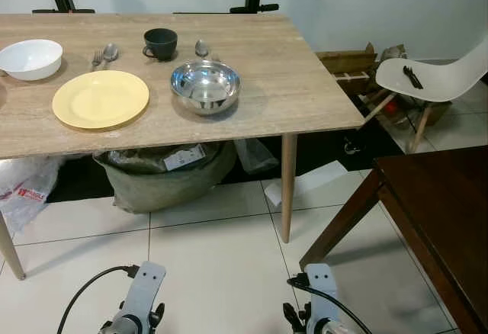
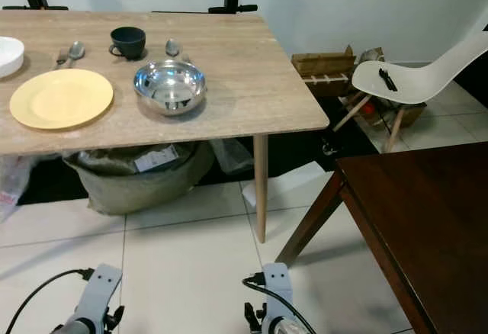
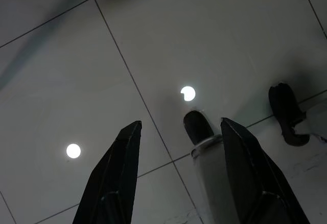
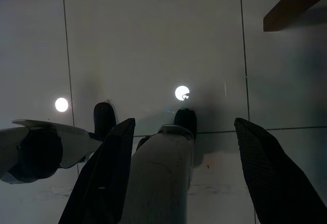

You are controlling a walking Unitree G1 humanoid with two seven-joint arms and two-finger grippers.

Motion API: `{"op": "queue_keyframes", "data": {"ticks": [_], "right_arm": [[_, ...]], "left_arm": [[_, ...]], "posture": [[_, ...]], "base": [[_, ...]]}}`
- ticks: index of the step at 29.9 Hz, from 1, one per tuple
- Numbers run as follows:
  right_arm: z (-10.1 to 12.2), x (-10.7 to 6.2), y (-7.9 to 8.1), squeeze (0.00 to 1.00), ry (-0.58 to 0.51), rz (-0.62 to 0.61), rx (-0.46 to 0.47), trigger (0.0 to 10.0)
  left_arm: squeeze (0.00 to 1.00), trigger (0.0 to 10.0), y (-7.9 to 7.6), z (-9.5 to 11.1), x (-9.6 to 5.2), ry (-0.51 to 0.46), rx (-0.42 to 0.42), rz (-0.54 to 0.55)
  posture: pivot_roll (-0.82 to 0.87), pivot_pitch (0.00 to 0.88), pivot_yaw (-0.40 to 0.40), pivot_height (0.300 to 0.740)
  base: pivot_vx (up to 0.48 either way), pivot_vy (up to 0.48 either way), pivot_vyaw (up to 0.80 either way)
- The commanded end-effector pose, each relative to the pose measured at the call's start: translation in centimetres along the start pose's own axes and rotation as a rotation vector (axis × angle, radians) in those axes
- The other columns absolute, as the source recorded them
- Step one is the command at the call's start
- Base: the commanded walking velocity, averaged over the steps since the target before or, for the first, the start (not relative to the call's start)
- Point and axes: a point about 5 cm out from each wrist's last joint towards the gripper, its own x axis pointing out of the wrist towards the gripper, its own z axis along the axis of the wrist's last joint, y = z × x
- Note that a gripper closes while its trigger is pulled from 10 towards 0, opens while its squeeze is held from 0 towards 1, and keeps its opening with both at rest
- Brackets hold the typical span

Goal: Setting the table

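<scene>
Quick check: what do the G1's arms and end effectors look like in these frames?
Both arms are silver-grey with a black cable looping off each wrist: left arm, right arm. Each end effector has two long, tapered black fingers, textured on the right: left end effector, right end effector.

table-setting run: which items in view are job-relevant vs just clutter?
Job items, on the light wood table: yellow plate, steel bowl, white bowl, dark cup, fork, two spoons.

Clutter: grey sack under the table, white chair, cardboard box, dark wooden table.
</scene>
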Motion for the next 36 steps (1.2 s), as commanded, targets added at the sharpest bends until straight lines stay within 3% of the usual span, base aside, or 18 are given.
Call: {"op": "queue_keyframes", "data": {"ticks": [1, 36], "right_arm": [[-0.45, -0.15, -0.29, 0.00, 0.015, -0.006, -0.006, 10.0], [-0.57, -0.18, -0.31, 0.00, 0.019, -0.006, -0.010, 10.0]], "left_arm": [[0.00, 10.0, -0.39, -1.01, -0.21, 0.035, -0.003, -0.010], [0.00, 10.0, -0.49, -0.98, -0.19, 0.034, -0.002, -0.013]], "posture": [[-0.08, 0.000, -0.002, 0.740], [-0.09, 0.000, -0.005, 0.740]], "base": [[0.000, 0.000, 0.00], [0.000, 0.000, 0.00]]}}
